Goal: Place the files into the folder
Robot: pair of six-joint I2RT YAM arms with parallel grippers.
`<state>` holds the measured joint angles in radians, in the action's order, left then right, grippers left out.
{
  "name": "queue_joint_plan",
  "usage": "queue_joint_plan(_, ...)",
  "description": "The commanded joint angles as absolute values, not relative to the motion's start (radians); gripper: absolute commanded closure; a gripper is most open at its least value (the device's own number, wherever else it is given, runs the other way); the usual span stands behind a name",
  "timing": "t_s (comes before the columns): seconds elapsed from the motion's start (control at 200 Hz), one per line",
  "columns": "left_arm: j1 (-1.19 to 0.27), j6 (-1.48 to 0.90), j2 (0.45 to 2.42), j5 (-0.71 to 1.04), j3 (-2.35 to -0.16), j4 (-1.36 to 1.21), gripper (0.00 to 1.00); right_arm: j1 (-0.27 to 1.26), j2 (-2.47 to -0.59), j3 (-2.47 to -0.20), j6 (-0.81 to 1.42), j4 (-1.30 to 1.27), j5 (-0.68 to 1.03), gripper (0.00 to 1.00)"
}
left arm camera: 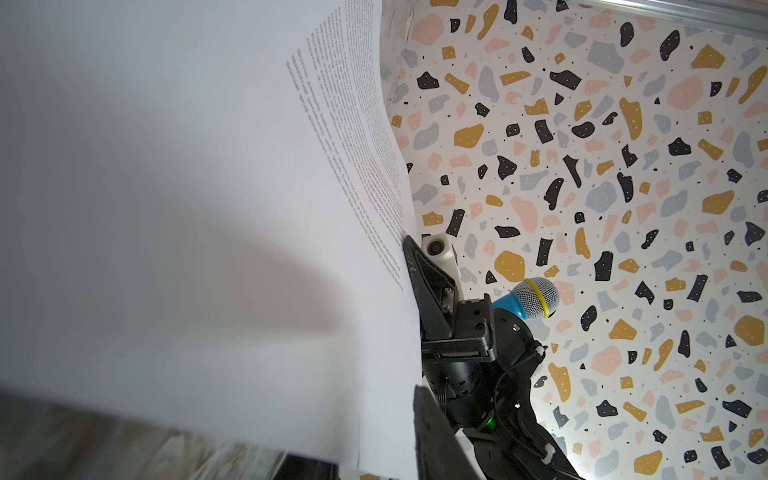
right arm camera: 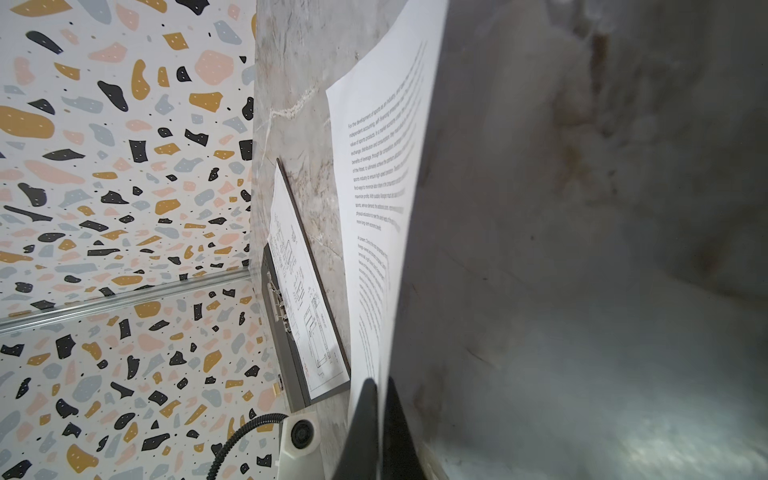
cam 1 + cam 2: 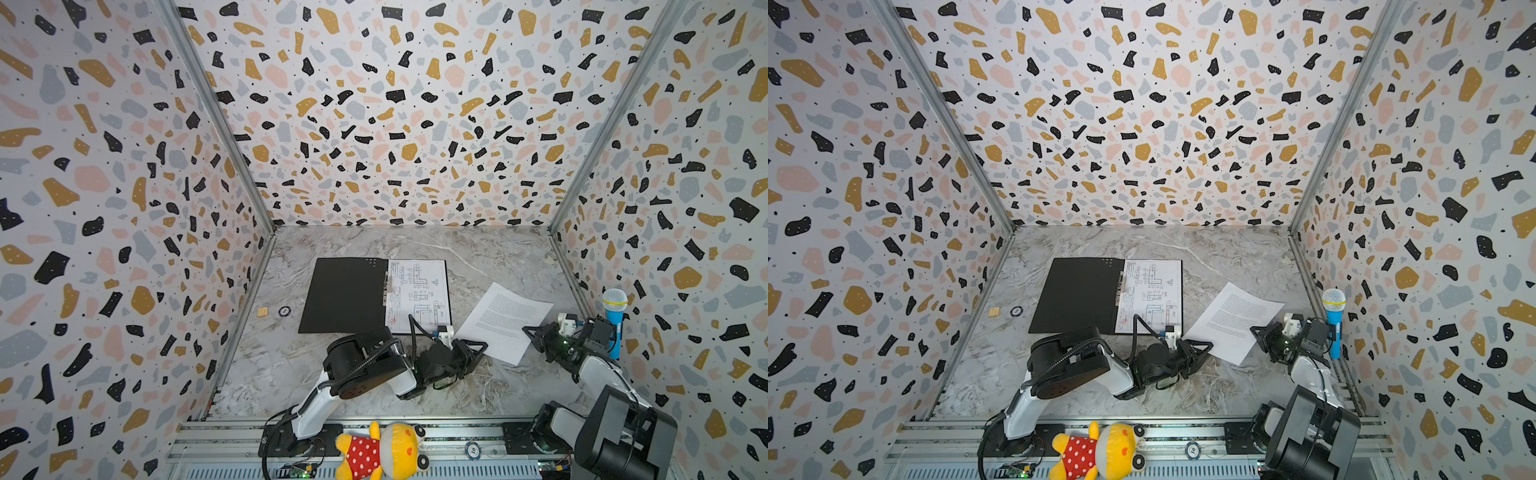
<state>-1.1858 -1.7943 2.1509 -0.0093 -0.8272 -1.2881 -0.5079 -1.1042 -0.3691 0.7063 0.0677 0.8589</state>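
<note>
Remaining: text sheet [image 3: 503, 320] outside open folder [image 3: 345, 295], edge pinched by right gripper [image 3: 530, 332]; left gripper [image 3: 478, 351] parted at its corner. Drawing sheet [image 3: 419, 295] filed.

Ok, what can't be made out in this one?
- Folder outside: face down, every view.
- Small disc left of the folder: too small to identify in both top views.
- Drawing sheet near corner: behind the left arm's cable.
</note>
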Motion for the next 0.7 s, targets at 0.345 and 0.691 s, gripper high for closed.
queue_joint_plan(0.345, -1.197, -1.715, 2.09, 0.029, -0.875, -1.203, 0.0, -0.386, -1.115, -0.533, 0.769, 0.048, 0.784, 1.0)
queue_joint_plan(0.691, -1.191, -1.664, 2.009, 0.03, -0.887, -1.094, 0.0, -0.266, -1.227, -0.742, 0.811, 0.04, 0.719, 1.0)
